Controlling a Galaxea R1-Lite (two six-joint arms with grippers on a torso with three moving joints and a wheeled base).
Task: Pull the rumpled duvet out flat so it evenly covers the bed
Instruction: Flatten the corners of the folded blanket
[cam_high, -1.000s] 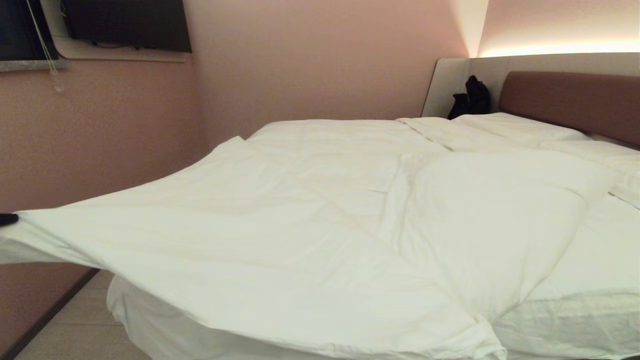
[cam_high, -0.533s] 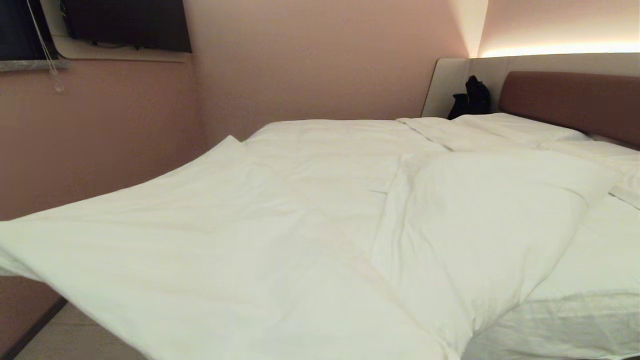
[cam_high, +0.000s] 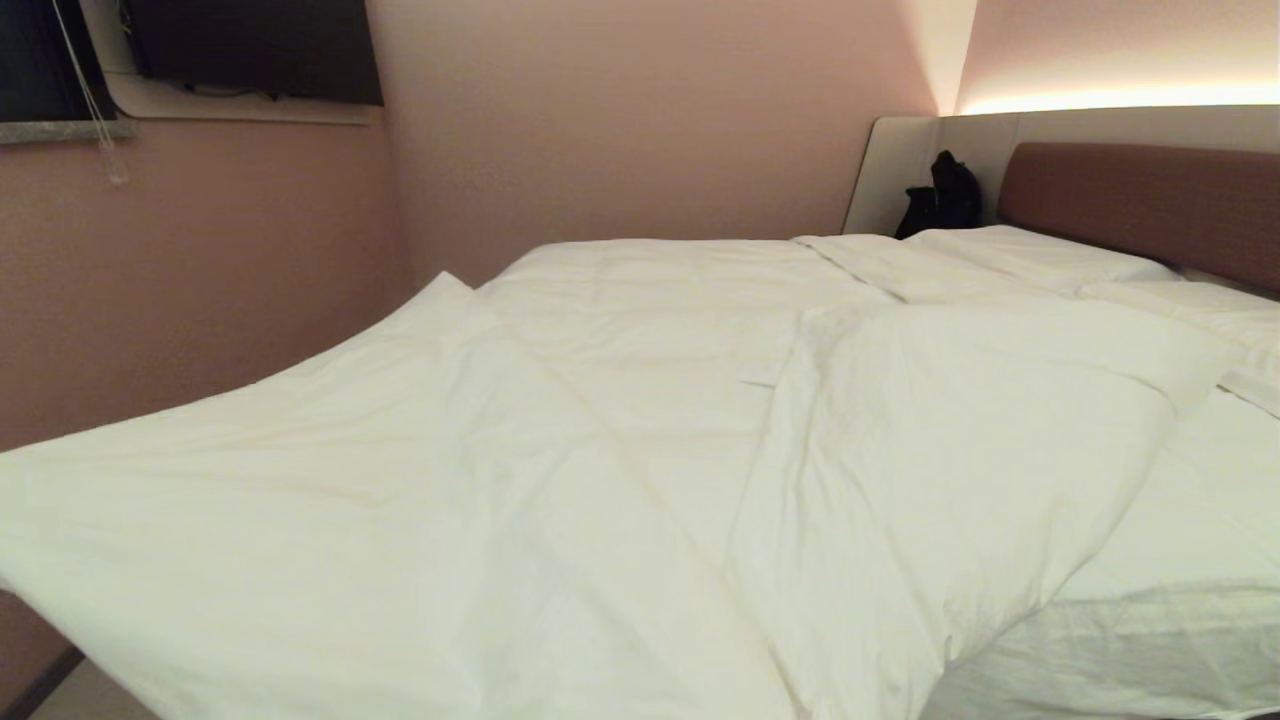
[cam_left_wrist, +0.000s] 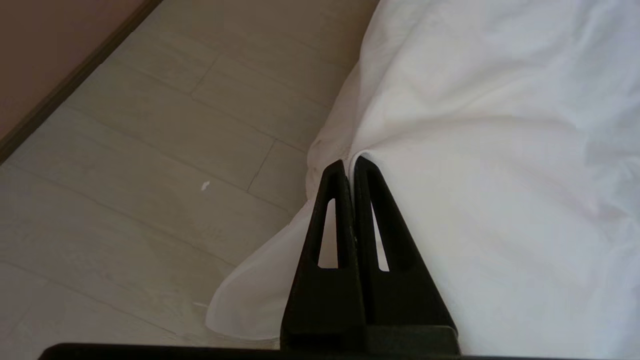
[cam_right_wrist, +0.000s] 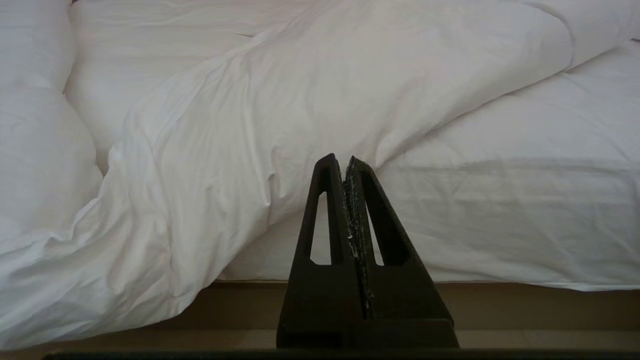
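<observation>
The puffy white duvet (cam_high: 520, 480) lies over the bed (cam_high: 1140, 200), stretched taut toward the near left, where its corner runs off the head view. A thick fold (cam_high: 960, 440) sits on the right half. My left gripper (cam_left_wrist: 349, 162) is shut on the duvet (cam_left_wrist: 480, 165) at its edge, held out over the floor beside the bed. My right gripper (cam_right_wrist: 339, 160) is shut on nothing, parked low in front of the bed's side, facing the duvet (cam_right_wrist: 310, 100). Neither gripper shows in the head view.
A pink wall (cam_high: 200, 280) runs close along the bed's left side, with a narrow strip of pale plank floor (cam_left_wrist: 150, 150) between. Pillows (cam_high: 1030, 255) lie at the reddish-brown headboard. A black bag (cam_high: 945, 195) sits in the far corner. A dark screen (cam_high: 250, 45) hangs high on the left.
The duvet's near left corner has been drawn further out to the left and toward me, out of the head view. Its spread now hides the mattress side and most of the floor.
</observation>
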